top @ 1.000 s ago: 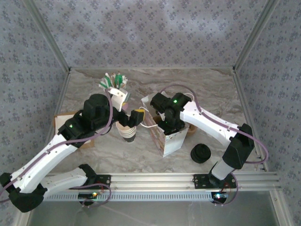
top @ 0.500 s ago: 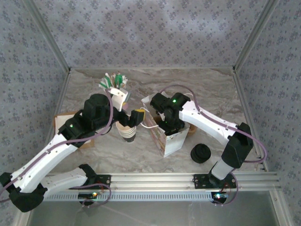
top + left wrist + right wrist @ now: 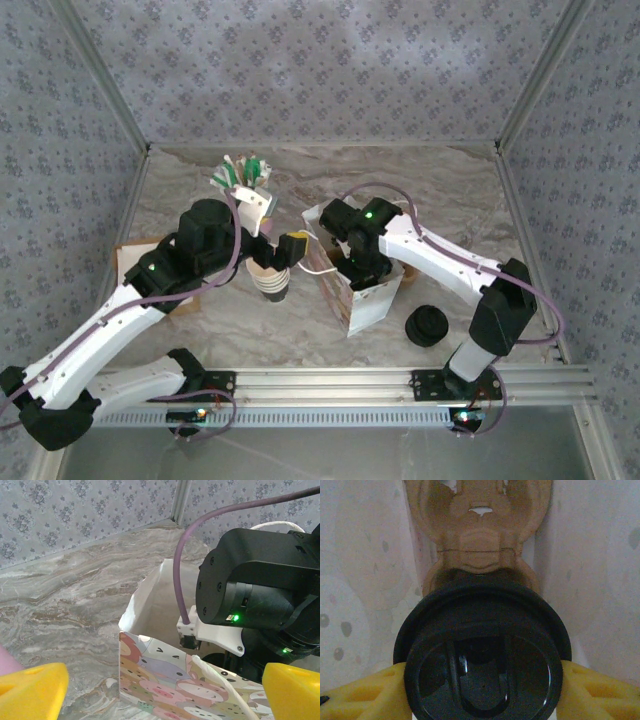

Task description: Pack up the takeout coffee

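Right wrist view: right tool [image 3: 481,692] clamps takeout coffee [image 3: 481,650] inside bag [image 3: 600,555] — left tool [image 3: 161,690] agape.

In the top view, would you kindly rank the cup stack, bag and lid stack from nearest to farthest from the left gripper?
1. Cup stack, right beside the left gripper, on its near side.
2. Bag, to its right, mid-table.
3. Lid stack, farthest right.

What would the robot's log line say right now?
right gripper: shut on takeout coffee inside paper bag | left gripper: open, facing bag
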Robot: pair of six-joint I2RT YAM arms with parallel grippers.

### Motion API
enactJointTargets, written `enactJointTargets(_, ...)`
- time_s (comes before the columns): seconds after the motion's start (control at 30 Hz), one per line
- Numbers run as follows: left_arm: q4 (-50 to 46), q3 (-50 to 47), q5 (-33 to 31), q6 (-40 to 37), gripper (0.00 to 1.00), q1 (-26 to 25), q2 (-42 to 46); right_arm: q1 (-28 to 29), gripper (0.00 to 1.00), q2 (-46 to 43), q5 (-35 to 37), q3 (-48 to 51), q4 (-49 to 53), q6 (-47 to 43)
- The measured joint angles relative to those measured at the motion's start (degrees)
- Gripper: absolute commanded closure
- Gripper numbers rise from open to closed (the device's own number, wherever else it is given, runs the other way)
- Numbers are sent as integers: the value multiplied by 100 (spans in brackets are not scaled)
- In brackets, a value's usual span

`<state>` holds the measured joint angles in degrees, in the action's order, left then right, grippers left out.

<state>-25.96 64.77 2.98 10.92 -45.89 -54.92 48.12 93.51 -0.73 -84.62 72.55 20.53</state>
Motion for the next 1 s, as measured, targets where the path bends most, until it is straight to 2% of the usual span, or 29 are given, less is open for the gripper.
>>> enactJointTargets(1.0,2,33,17,-46,0,0,-76,-46,36,232,-92,-127,111,-63)
